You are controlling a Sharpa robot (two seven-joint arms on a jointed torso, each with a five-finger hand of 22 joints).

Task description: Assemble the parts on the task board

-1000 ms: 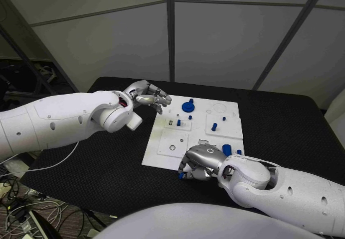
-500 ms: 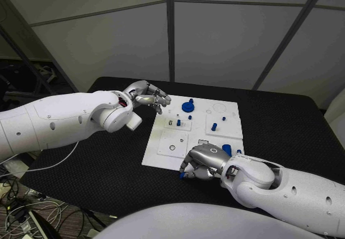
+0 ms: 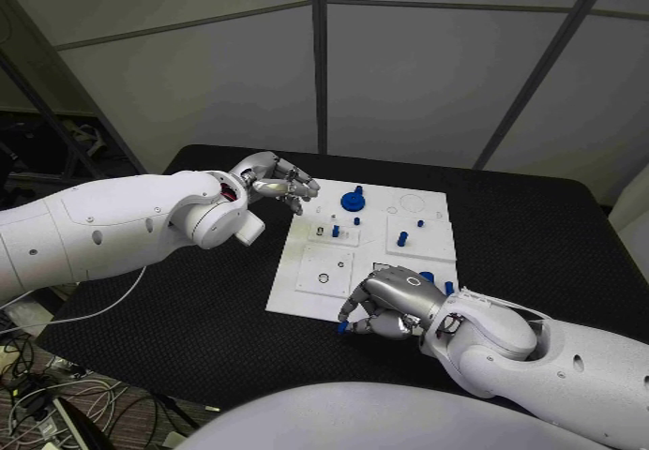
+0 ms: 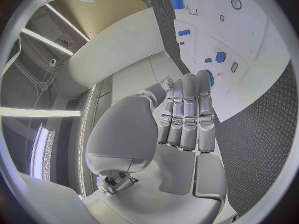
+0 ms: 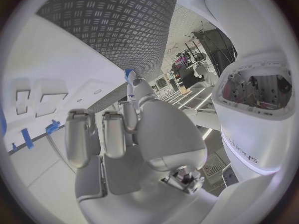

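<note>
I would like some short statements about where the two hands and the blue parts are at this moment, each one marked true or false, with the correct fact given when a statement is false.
1. The task board is white and lies on a black table. True.
2. The left hand hovers at the board's near edge. False: it is by the far left corner of the board.
3. The right hand is at the board's near edge, with a small blue part at its fingers. True.
4. The round blue part lies on the table, off the board. False: it is on the board's far portion.
5. The left hand holds a blue part. False: it holds nothing.
</note>
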